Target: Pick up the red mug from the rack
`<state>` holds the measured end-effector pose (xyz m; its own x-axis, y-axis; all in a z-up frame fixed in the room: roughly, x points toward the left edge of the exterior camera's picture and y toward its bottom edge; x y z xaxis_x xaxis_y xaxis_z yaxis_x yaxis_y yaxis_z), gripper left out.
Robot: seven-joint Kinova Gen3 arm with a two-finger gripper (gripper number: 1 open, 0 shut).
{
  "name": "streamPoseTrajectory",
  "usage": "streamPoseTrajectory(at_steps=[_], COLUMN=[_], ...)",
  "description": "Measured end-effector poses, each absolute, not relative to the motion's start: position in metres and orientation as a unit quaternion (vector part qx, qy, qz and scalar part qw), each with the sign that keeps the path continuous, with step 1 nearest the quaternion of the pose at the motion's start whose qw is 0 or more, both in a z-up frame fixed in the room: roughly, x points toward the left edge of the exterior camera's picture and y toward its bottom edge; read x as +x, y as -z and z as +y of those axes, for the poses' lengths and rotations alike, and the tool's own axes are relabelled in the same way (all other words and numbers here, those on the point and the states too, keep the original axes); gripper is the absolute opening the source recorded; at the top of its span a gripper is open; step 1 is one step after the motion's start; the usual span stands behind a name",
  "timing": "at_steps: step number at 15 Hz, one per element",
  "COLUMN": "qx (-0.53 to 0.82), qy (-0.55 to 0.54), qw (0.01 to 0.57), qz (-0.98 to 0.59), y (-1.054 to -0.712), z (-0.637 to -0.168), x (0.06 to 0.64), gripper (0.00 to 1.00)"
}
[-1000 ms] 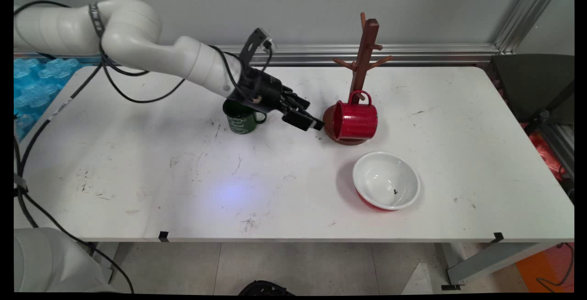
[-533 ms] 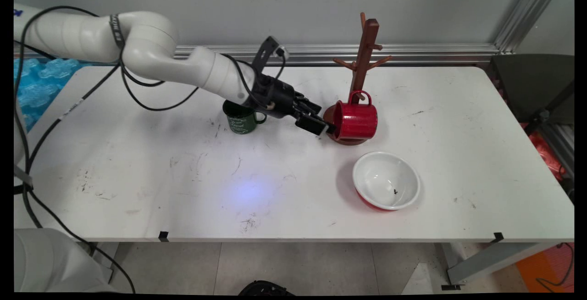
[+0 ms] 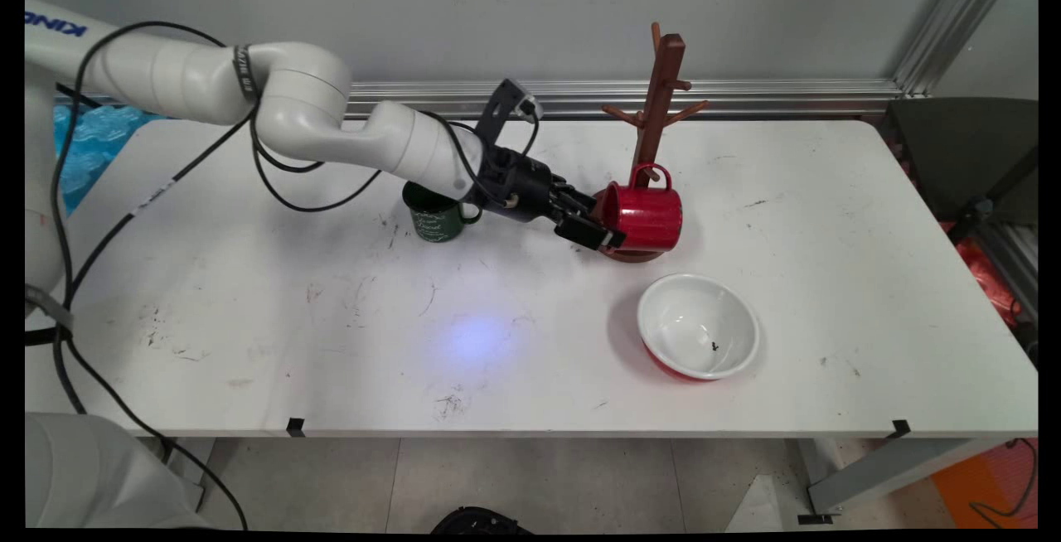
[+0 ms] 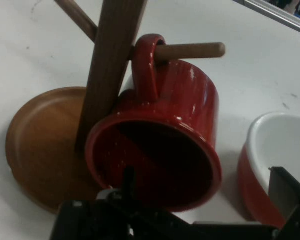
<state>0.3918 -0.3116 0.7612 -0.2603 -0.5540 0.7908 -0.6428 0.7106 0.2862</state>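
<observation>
Advanced rightward, gripper (image 3: 603, 237) now hides red mug's (image 3: 648, 216) rim.

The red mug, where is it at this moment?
In the main view the red mug hangs by its handle on a low peg of the wooden mug tree, right of centre, with the gripper at its mouth.

red mug (image 3: 645, 215): rim edge nearest the gripper (image 3: 603, 234) hidden behind it | green mug (image 3: 437, 216): top covered by the wrist | red bowl (image 4: 270, 165), beside the gripper: cut off by hand view's edge | finger gap: unclear
</observation>
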Motion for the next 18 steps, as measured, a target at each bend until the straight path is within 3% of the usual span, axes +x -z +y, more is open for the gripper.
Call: streamPoseTrajectory(at_steps=[10, 11, 18], qx=[0.376, 0.375, 0.365], qy=[-0.051, -0.051, -0.051], qw=[0.481, 0.481, 0.482], qz=[-0.79, -0.791, -0.795], y=[-0.744, -0.742, -0.742], z=[-0.324, -0.324, -0.324], x=[0.376, 0.375, 0.369], gripper=[1.0, 0.0, 0.0])
